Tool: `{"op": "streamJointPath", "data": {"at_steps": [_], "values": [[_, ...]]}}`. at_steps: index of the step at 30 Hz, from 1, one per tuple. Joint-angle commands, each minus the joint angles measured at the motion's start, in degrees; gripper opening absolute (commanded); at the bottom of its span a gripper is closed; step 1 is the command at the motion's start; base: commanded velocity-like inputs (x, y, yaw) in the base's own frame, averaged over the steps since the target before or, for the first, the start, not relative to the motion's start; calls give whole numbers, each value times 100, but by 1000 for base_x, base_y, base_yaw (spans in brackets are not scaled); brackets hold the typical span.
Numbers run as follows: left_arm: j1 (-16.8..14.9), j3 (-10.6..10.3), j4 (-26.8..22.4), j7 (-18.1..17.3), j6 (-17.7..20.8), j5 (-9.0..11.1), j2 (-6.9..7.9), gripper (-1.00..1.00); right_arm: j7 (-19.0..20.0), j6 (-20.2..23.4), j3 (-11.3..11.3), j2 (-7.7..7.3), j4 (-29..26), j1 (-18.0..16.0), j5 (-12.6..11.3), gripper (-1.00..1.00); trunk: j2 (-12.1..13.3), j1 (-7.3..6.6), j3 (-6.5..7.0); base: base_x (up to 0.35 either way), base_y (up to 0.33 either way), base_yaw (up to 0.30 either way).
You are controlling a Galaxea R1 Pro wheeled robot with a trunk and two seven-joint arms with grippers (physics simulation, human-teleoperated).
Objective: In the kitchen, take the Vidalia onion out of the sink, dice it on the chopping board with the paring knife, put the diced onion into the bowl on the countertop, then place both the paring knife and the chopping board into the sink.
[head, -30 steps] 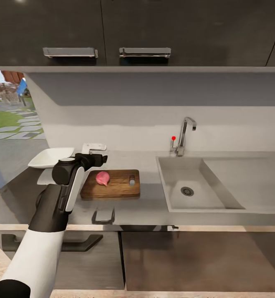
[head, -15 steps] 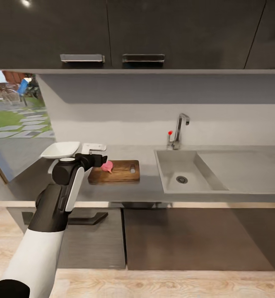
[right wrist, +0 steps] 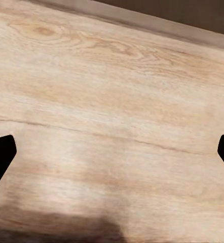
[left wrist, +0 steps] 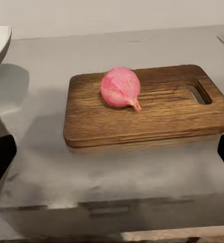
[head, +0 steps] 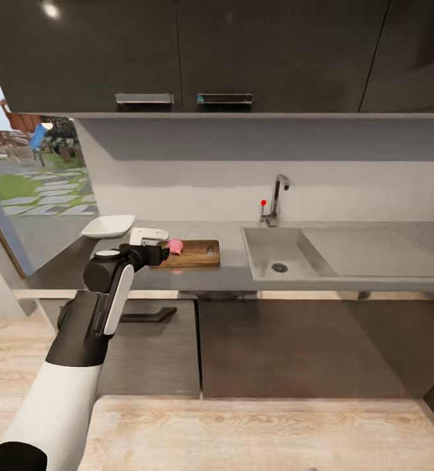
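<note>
The pink Vidalia onion (head: pixel 175 245) (left wrist: pixel 121 87) lies on the dark wooden chopping board (head: pixel 194 253) (left wrist: pixel 152 114), which rests on the grey countertop (head: pixel 227 278) left of the sink (head: pixel 269 248). My left gripper (head: pixel 158 254) (left wrist: pixel 112 154) is raised in front of the counter, short of the board, open and holding nothing. The white bowl (head: pixel 108 226) sits at the counter's left end. Over wooden floor, my right gripper (right wrist: pixel 112 154) is open and empty. The paring knife is out of view.
A chrome faucet (head: pixel 277 196) with a red knob stands behind the basin, with the drainboard (head: pixel 374 242) to its right. The small white shape by the board is part of my left gripper. Dark cabinets sit above and below. Wooden floor (head: pixel 256 432) separates me from the counter.
The camera has pulled back from the counter, so the counter looks smaller and floor shows in front. The onion, board and bowl stay put; the left arm keeps its pose.
</note>
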Motion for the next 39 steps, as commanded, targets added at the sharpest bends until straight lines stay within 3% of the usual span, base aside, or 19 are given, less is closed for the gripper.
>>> {"op": "streamJointPath", "data": {"at_steps": [1,14,19,22,23,24,25,26,27,30,31,34,38,39], "values": [[-5,-5,22,49,21,42,1,100,-25,-16,-48,1,7,-4,60,100,-4,-4,-6,-335,0,0],[7,-5,442,46,10,45,3,100,-25,-16,-53,-3,7,-4,60,100,-4,-4,-6,-227,0,0],[31,-12,1444,34,-206,45,9,100,-25,-16,-60,-29,1,-4,60,100,-4,-4,-6,-13,0,0],[44,-10,2593,34,-1144,45,12,100,-25,-22,-70,-41,-3,-4,60,100,-4,-4,-6,-2,0,0],[49,-8,3426,37,-2027,45,16,100,-25,-25,-76,-44,-7,-4,60,100,-4,-4,-6,0,0,0],[52,-7,3984,38,-2640,45,17,100,-25,-31,-78,-45,-8,-4,60,100,-4,-4,-6,0,0,0],[54,-6,4526,39,-3207,45,18,100,-25,-37,-79,-46,-9,-4,60,100,-4,-4,-6,0,0,0],[54,-6,4788,39,-3464,45,16,100,-24,-40,-78,-46,-10,-4,60,100,-4,-4,-6,0,0,0],[56,-6,6273,35,-4604,46,19,100,-13,-58,-74,-47,-11,-4,60,100,-4,-4,-6,0,0,0],[57,-5,7261,27,-5202,50,71,100,-10,-65,-77,-47,-11,-4,60,100,-4,-4,-6,0,0,0],[57,-5,7425,26,-5286,56,87,100,-9,-66,-78,-47,-11,-4,60,100,-4,-4,-6,0,0,0],[55,-12,8536,16,-5692,83,196,100,-8,-72,-76,-47,-11,-4,60,100,-4,-4,-6,0,0,0],[75,-14,9042,14,-6341,93,208,100,-8,-76,-74,-47,-17,-4,60,100,-4,-4,-6,0,0,0],[135,-14,9132,16,-6936,98,210,100,-8,-77,-77,-47,-24,-4,63,100,-4,-4,-6,0,0,0]]}}
